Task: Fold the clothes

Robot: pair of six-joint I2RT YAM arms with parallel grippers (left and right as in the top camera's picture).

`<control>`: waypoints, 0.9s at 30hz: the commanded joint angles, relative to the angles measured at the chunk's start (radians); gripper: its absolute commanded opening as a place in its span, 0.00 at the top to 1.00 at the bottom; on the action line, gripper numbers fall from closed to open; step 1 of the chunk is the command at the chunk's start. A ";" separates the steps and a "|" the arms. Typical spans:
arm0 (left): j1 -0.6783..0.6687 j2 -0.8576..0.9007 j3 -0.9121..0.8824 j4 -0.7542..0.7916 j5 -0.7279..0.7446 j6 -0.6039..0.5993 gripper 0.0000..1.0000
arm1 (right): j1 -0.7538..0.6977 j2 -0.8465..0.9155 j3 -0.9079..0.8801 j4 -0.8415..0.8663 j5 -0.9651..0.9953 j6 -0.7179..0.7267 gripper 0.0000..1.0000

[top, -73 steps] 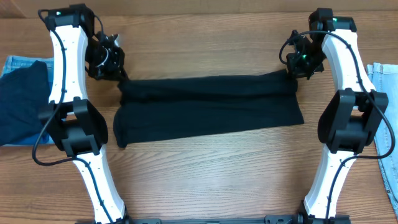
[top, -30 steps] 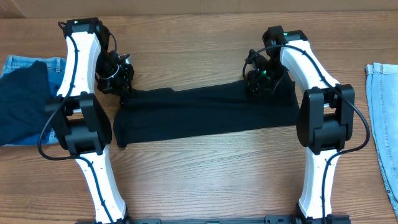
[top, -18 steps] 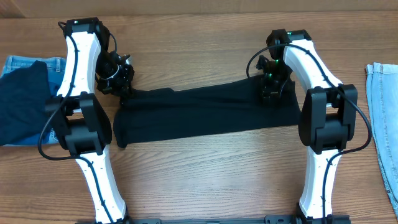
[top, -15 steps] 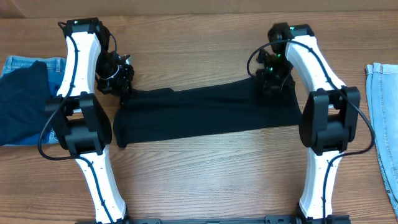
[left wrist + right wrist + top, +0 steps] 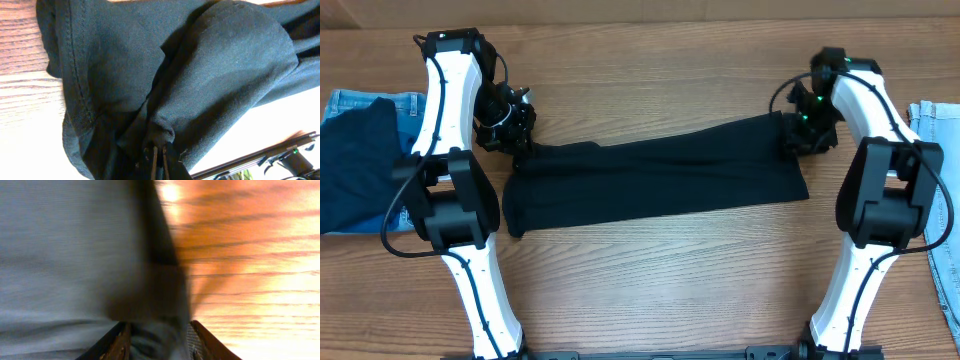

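The clothes (image 5: 650, 180), one plain black garment, lie as a long folded band across the table between both arms. My left gripper (image 5: 517, 145) is at the band's upper left corner. In the left wrist view it (image 5: 159, 147) is shut on a small pinch of the black fabric (image 5: 200, 65). My right gripper (image 5: 798, 140) is at the upper right corner. The right wrist view is blurred. There a bunch of the fabric (image 5: 65, 255) fills the gap between the fingers (image 5: 122, 339) of the right gripper (image 5: 160, 332).
A dark navy garment (image 5: 360, 165) lies on light blue denim (image 5: 360, 100) at the left edge. More light blue denim (image 5: 935, 180) lies at the right edge. Bare wooden table (image 5: 650, 290) stretches in front of the garment.
My right gripper has swung from over the garment's right part out to the right, to the upper right corner of the fabric. The left arm has moved a little and come lower.
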 commanded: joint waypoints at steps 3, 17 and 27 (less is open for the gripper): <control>0.002 -0.024 -0.003 -0.002 -0.006 0.016 0.96 | -0.038 0.012 -0.023 0.014 -0.044 0.012 0.67; 0.002 -0.024 -0.003 -0.001 -0.006 0.016 0.95 | 0.271 -0.153 0.202 -0.174 -0.306 -0.111 0.61; 0.000 -0.024 -0.003 -0.002 -0.006 0.016 0.95 | 0.555 0.002 0.201 0.023 -0.246 -0.030 0.60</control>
